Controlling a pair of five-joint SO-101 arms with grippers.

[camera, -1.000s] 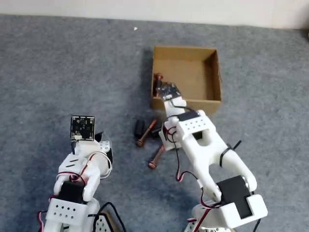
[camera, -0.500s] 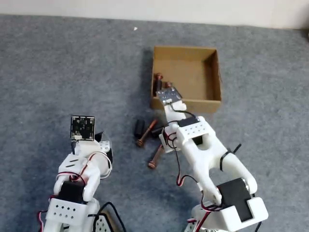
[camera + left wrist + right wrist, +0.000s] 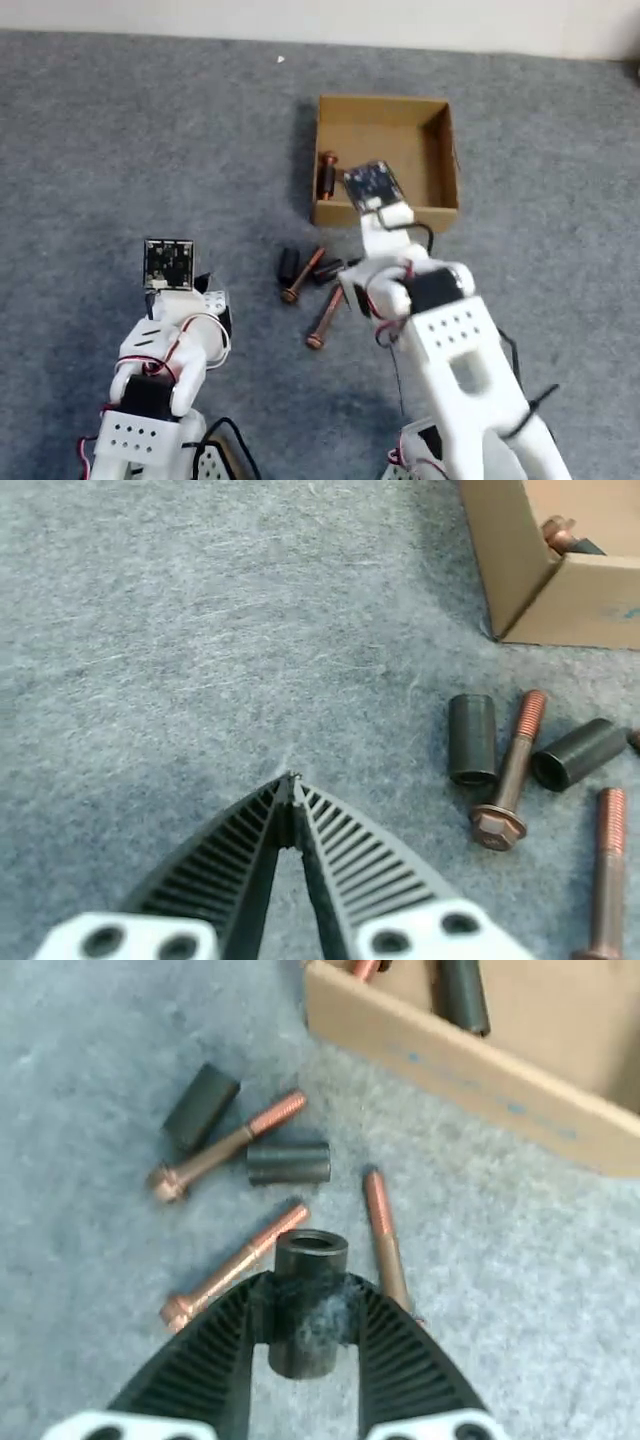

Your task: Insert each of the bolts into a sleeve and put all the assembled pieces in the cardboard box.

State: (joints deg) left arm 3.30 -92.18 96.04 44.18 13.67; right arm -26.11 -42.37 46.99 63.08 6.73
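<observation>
The right gripper is closed partway around a black sleeve, which stands upright between its jaws with the open end up, just short of the cardboard box. Below it on the grey worktop lie three copper bolts and two loose sleeves. Two assembled pieces lie in the box. Over on the other side, the left gripper has its jaws pressed together on nothing, low over bare worktop.
</observation>
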